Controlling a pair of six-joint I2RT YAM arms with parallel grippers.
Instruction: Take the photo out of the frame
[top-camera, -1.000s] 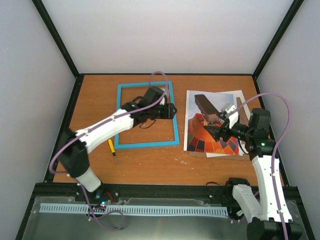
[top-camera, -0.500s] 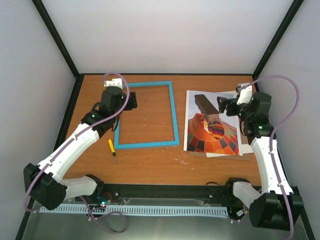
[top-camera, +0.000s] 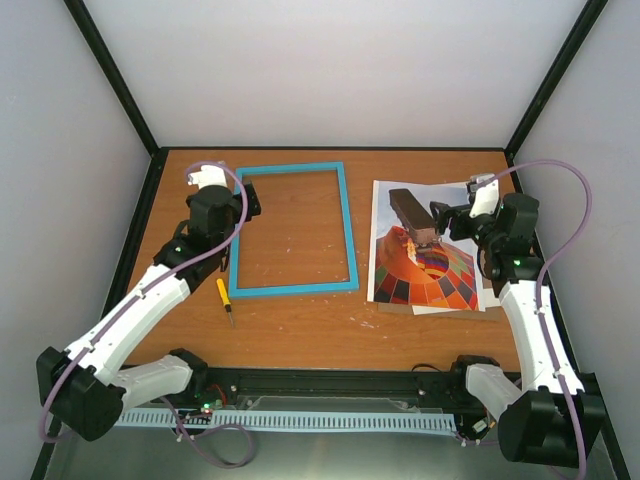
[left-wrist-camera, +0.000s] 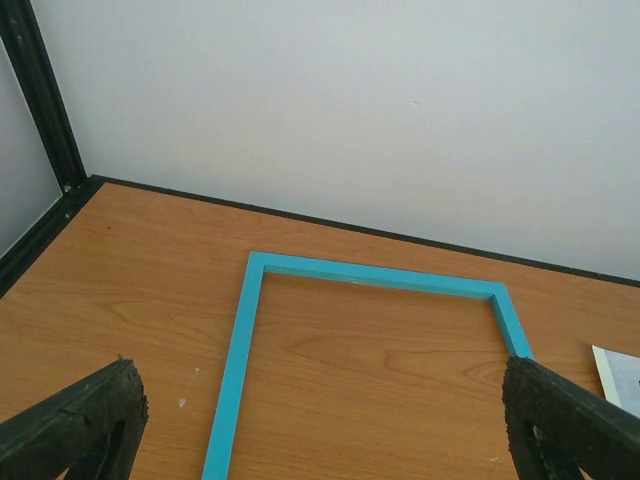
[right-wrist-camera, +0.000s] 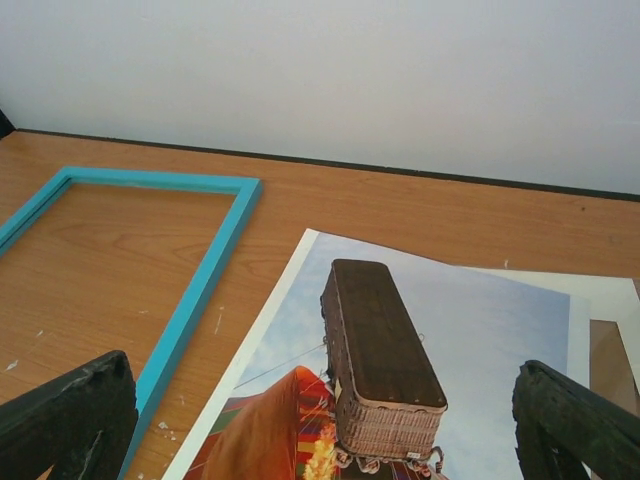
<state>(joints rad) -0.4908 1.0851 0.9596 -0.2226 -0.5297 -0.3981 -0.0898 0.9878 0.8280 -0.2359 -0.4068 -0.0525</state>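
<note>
As for the photo (top-camera: 425, 262): lies flat, printed side up, on the right half of the wooden table (top-camera: 300, 335), fully outside the frame (top-camera: 293, 290), just beside its right rail and apart from it. Covers most of a white sheet (right-wrist-camera: 600, 300) and a brown board (right-wrist-camera: 610, 350), with only edges of these peeking out. As for the frame: rests flat left of centre, bare tabletop visible through its opening. Near its lower-left corner, a yellow-handled screwdriver (top-camera: 224, 298). Over the photo's upper right, the right gripper (top-camera: 441, 218): hovers with jaws spread wide, clasping nothing. Over the frame's upper-left corner, the left gripper (top-camera: 248, 205): hangs likewise released, fingers (left-wrist-camera: 75, 430) far apart, nothing between.
</note>
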